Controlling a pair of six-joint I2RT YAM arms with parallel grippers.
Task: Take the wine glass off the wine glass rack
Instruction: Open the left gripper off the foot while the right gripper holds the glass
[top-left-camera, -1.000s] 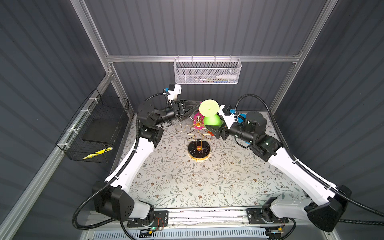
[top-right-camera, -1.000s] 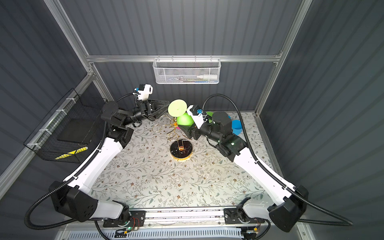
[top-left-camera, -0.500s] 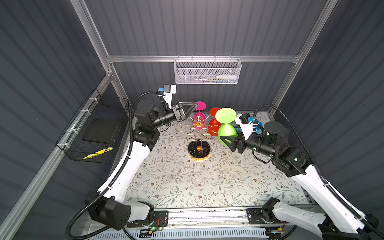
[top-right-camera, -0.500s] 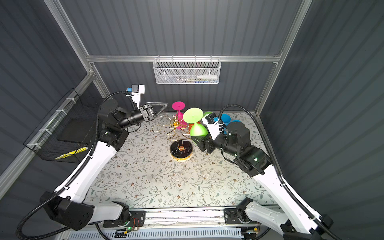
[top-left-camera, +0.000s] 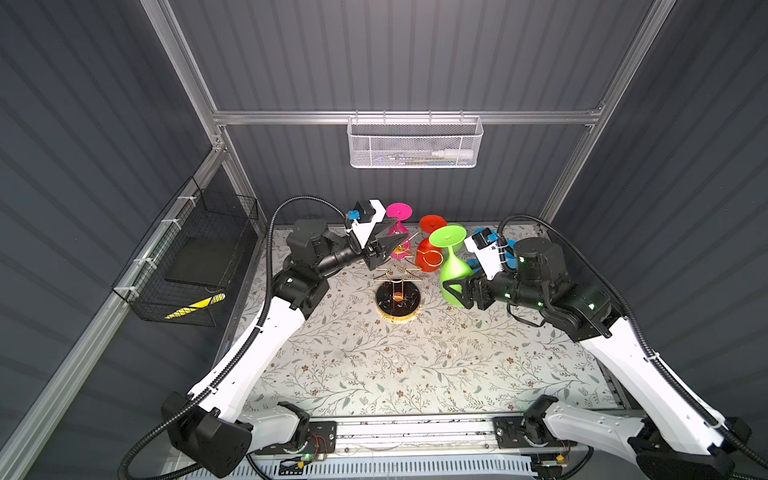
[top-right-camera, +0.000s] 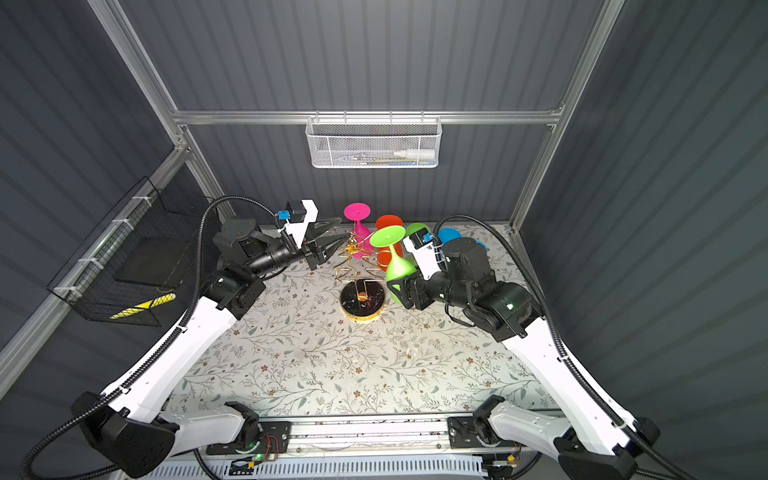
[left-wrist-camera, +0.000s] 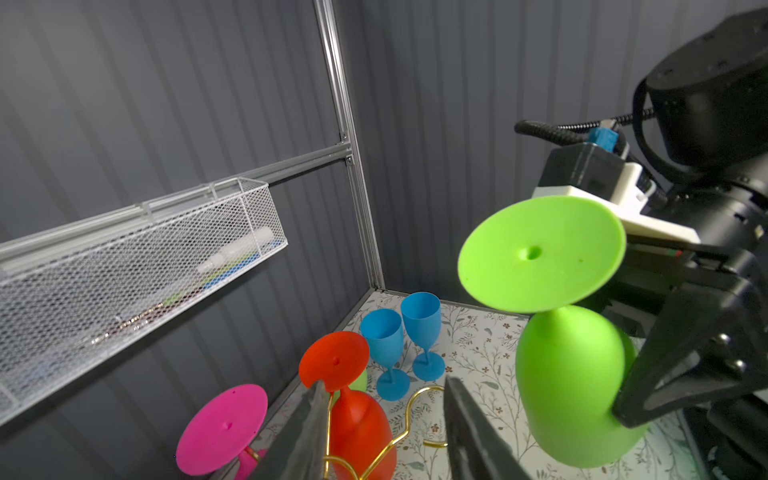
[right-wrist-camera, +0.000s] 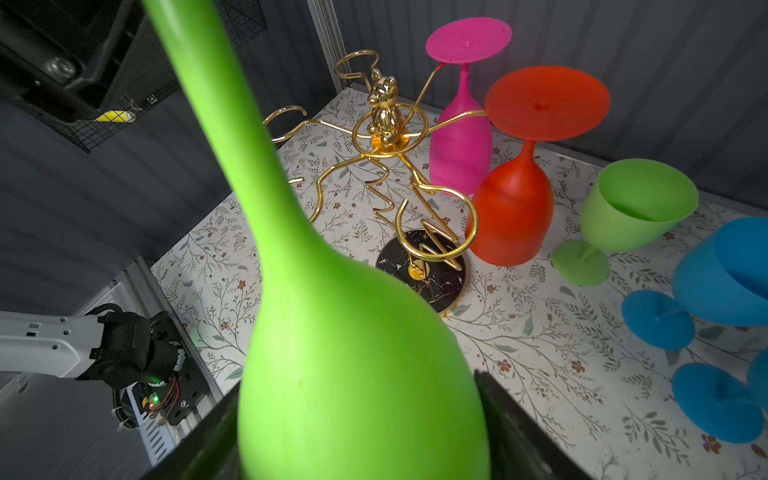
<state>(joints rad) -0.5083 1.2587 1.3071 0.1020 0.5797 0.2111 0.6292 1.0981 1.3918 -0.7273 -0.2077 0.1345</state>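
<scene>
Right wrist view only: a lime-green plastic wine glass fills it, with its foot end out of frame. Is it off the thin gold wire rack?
Observer: Yes. In both top views the lime-green plastic wine glass hangs foot-up in the right claw, beside the thin gold wire rack and not touching it.
Operator: Where does the claw grip it?
Observer: On the bowl. The left wrist view shows a finger pressed against its side.
Operator: And the left claw?
Observer: The left claw is open at the rack's upper arms, holding nothing.
</scene>
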